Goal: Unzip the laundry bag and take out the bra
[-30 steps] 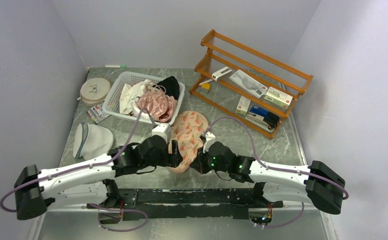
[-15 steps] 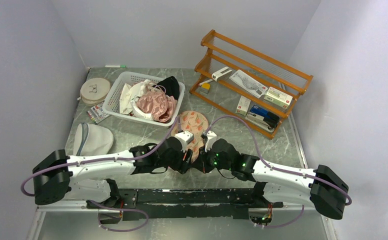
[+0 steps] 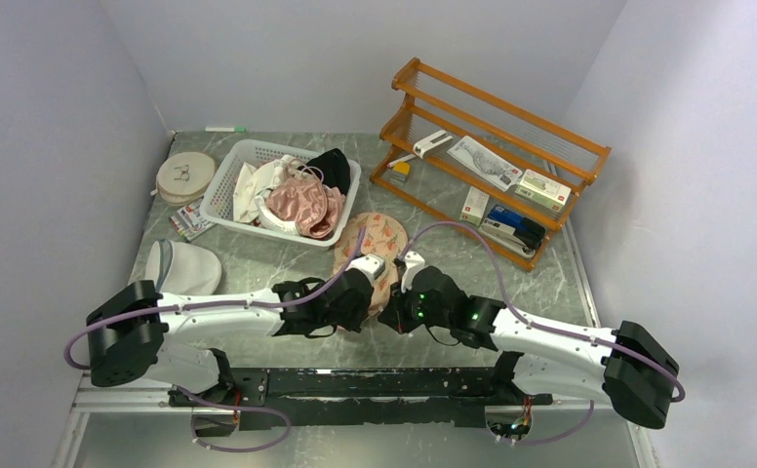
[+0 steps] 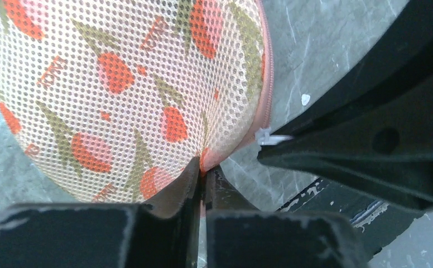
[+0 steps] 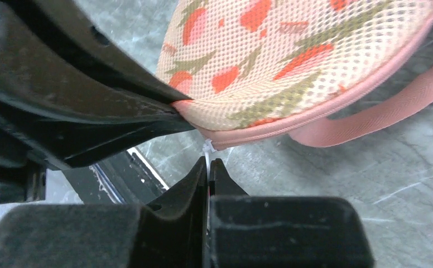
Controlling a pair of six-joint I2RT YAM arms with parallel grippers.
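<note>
The peach laundry bag (image 3: 378, 244) with orange-red and green print lies closed on the table between the two arms. My left gripper (image 4: 204, 169) is shut on the fabric of its near end, just beside the pink zipper edging (image 4: 265, 106). My right gripper (image 5: 209, 163) is shut on the small white zipper pull (image 5: 207, 149) at the same end. The two grippers meet almost fingertip to fingertip, the left gripper (image 3: 363, 295) and the right gripper (image 3: 386, 310) in the top view. A pink strap (image 5: 370, 118) trails from the bag. The bra is hidden.
A white basket (image 3: 226, 175) of clothes with a shiny pink garment (image 3: 304, 205) stands behind the bag. A white mesh bag (image 3: 181, 270) lies at the left and a round pale disc (image 3: 185, 175) sits at the far left. A wooden rack (image 3: 497, 161) holds small items at the back right.
My left arm has swung right to the bag's near end and its jaws have closed on the fabric. The bag has hardly moved. The right gripper has kept its hold.
</note>
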